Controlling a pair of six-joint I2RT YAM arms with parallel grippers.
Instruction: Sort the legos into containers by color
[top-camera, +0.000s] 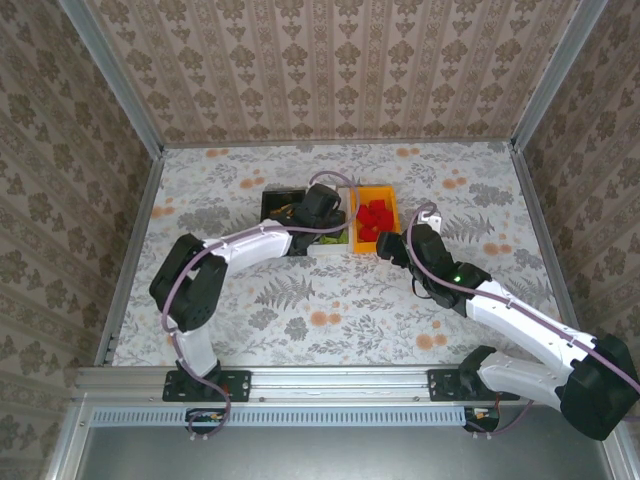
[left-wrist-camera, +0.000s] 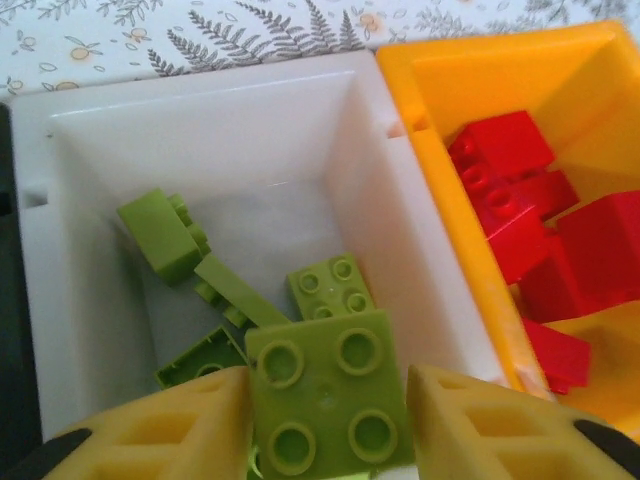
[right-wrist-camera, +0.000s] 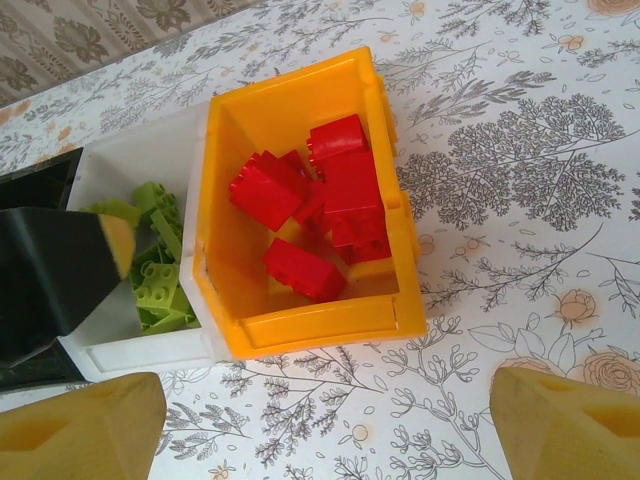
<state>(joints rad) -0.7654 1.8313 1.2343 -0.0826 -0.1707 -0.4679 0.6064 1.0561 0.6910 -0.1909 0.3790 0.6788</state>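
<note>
A green lego (left-wrist-camera: 322, 405) is being released from the jaws of the left gripper (left-wrist-camera: 328, 385) above the white container (left-wrist-camera: 60, 250); the jaws of the right gripper (right-wrist-camera: 325, 430) are being held apart beside the orange container (right-wrist-camera: 300, 330).

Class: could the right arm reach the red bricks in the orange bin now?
Probably yes: the right gripper, open, faces the orange bin; the red bricks lie uncovered; the left gripper is over the white bin.

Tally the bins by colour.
Black bin: 1
White bin: 1
Orange bin: 1
Total: 3
</note>
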